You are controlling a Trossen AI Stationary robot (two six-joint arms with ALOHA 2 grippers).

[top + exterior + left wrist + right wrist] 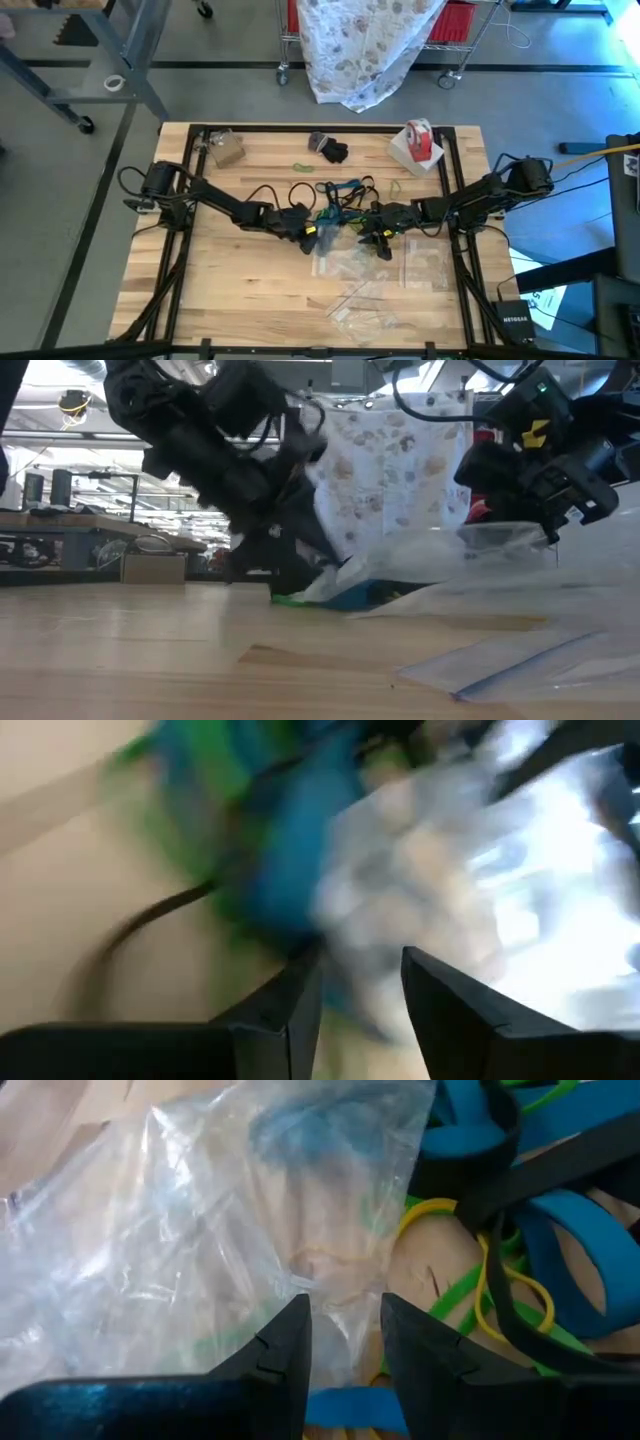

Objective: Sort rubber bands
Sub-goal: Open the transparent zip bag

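Observation:
A tangle of rubber bands [342,194], blue, green, black and yellow, lies at the table's middle; the right wrist view shows the bands [545,1245] up close. A clear plastic bag [190,1230] lies against the pile's near side. My left gripper [312,234] comes in from the left and my right gripper [381,238] from the right, and both are part open at this bag. In the low view the bag [470,560] slopes down from the right gripper to the blue and green bands [340,597] on the wood. My left gripper is part open over blurred clear plastic [372,982], slanting down from the table's left. Blue and green bands [280,850] lie just beyond its fingers [290,1005]. Which part of the bag it is over does not show. My right gripper is part open over a crumpled edge of the clear bag [338,1312], slanting down from the table's right. That side of the bag [500,538] is lifted off the wood. The rest sags toward the bands.
More clear bags lie flat nearer the front edge [425,262] [365,312]. A red-and-white tape roll [419,140] stands at the far right, dark bits [330,150] at the far middle and a brown object [226,150] at the far left. Bare wood [230,290] shows at the near left.

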